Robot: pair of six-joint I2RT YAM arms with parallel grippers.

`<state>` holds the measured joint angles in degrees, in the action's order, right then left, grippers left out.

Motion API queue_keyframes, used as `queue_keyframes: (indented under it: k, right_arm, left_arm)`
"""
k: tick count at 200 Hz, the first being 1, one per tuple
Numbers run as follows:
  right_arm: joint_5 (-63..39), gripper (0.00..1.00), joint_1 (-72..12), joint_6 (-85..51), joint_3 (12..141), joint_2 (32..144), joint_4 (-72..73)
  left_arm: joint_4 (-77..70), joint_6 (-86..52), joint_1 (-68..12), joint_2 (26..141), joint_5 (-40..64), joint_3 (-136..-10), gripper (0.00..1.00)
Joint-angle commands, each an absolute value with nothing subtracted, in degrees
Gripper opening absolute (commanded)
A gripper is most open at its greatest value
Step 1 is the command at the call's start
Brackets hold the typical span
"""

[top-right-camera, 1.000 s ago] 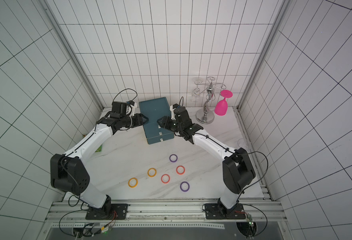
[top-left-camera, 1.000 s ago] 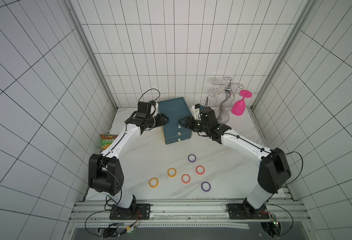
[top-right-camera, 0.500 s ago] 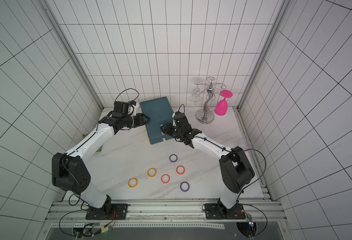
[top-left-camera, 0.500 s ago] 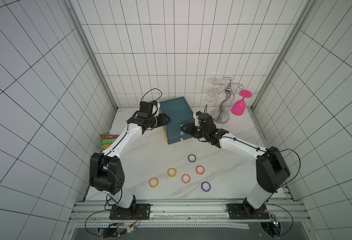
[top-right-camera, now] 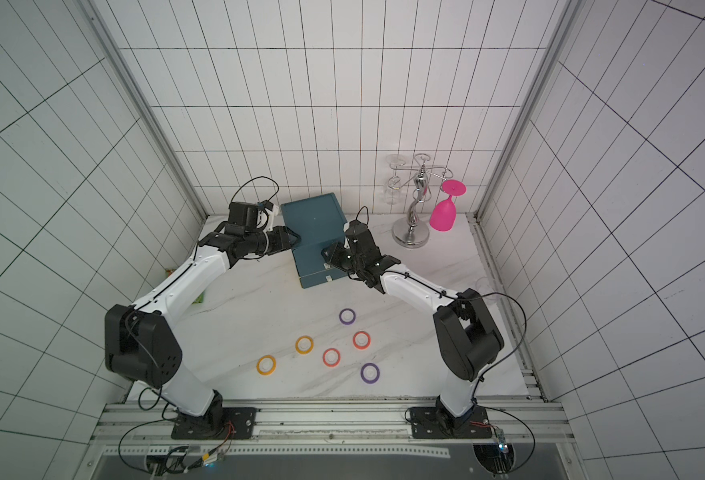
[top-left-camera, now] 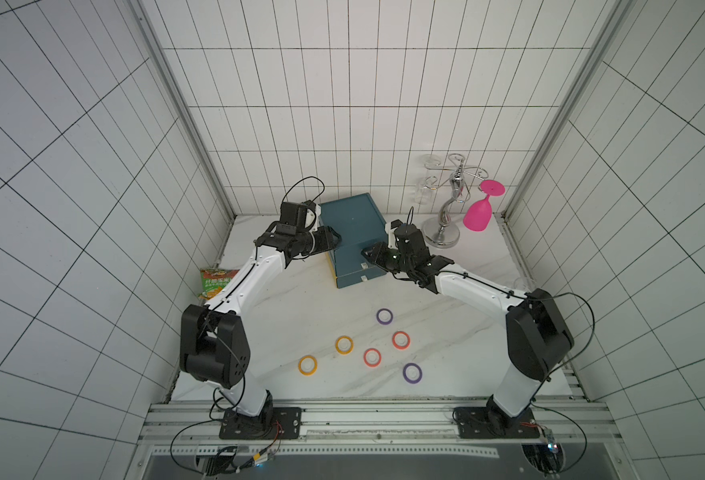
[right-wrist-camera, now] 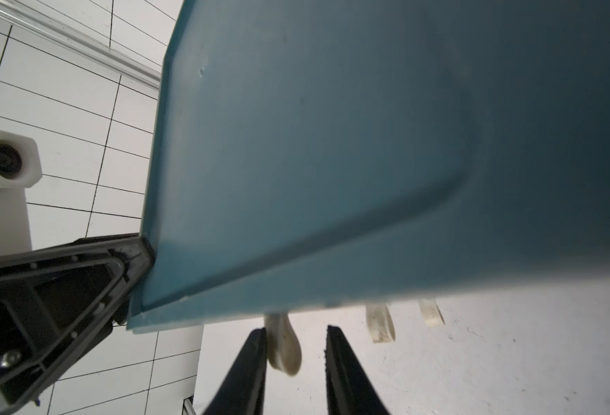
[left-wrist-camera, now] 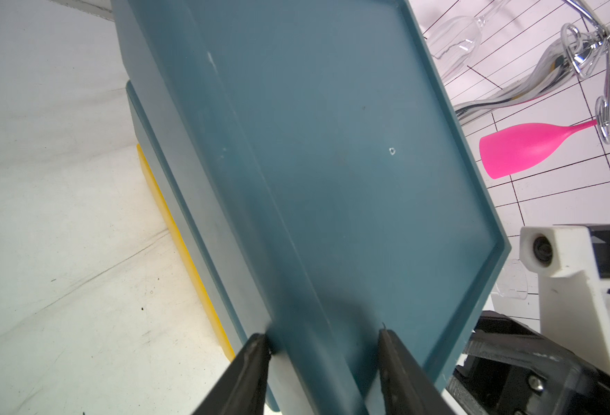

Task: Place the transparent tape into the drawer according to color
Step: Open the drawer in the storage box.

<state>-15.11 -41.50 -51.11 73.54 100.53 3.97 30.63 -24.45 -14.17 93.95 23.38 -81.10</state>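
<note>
Several transparent tape rolls lie flat on the marble in front of the arms: two purple, two red and two orange. The teal drawer cabinet stands at the back. My left gripper is shut on its left top edge. My right gripper is at the cabinet's front. Its jaws are open around the top drawer's white pull tab, which touches one finger, with a gap to the other.
Two more white pull tabs hang from the lower drawers. A chrome glass rack with a pink goblet stands at the back right. A snack packet lies by the left wall, and a clear glass by the right wall.
My right gripper has come down at the cabinet's front and narrowed its jaws around the top pull tab. The left gripper has stayed on the cabinet.
</note>
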Motion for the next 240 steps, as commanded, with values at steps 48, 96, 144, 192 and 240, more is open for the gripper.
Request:
queue_keyframes:
  k: [48, 96, 144, 192, 240]
  right_arm:
    - [-12.81, 0.0, -41.3, -51.38, 76.13, 101.48, 5.45]
    - [-12.76, 0.0, -41.92, -52.79, 69.58, 96.5, 5.47]
    - [-12.26, 0.0, -43.49, -53.44, 62.36, 90.53, 3.68]
    - [-9.78, 0.0, -45.74, -53.77, 58.83, 86.29, 1.43]
    - [-9.1, 0.0, -46.05, -53.61, 58.18, 85.22, 0.2]
  left_arm:
    - [29.67, -23.14, -14.44, 95.27, 22.28, -81.88, 0.51]
    - [29.71, -22.83, -14.43, 95.37, 21.28, -81.75, 0.51]
    - [29.88, -22.61, -14.09, 95.24, 20.48, -81.41, 0.5]
    - [30.14, -22.39, -13.8, 94.68, 19.73, -81.2, 0.5]
    - [30.23, -22.26, -13.63, 94.57, 19.24, -81.08, 0.5]
